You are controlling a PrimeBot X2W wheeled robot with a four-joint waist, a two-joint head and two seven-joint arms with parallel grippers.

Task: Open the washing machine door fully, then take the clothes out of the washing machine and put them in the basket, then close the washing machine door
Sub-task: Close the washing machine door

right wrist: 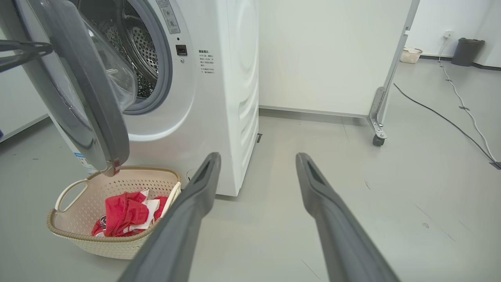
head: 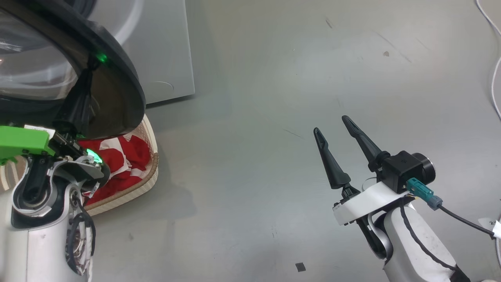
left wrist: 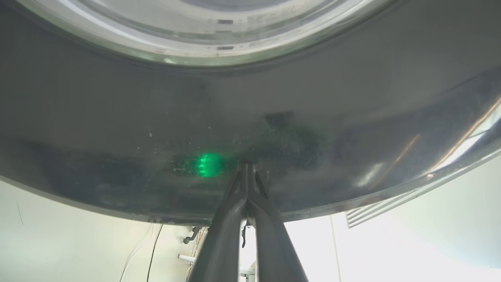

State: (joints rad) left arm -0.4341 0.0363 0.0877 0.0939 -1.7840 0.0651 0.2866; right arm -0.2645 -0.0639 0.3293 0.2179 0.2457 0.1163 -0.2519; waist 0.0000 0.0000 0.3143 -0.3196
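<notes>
The left end effector (left wrist: 247, 172) was shut, its two long dark fingers pinched together with nothing between them and their tips apparently touching the outer face of the large round washing machine door (left wrist: 117, 117), on its wide glossy black rim below the bulging clear glass window. The right end effector (head: 330, 125) stood wide and empty over the bare grey floor (head: 274, 98), well apart from everything. The door stood partly open, edge-on to the right wrist camera, its lowest point just above the back rim of the small cream perforated basket (right wrist: 78, 231) in front of the big white front-loading washing machine (right wrist: 219, 98). The red clothes with white trim (right wrist: 125, 211) lay bunched inside the basket. What could be seen of the steel perforated drum (right wrist: 145, 43) looked empty, though the door hid part of it. The task therefore seemed to be at its closing step. The main risk was the contact itself: narrow closed tips on a slick, curved rim could skate sideways and lose the door, or scratch it, if the push were not square to the surface. The door's lower edge might also brush the basket rim as it swung. Too gentle a push could leave the latch uncaught and the door ajar.
</notes>
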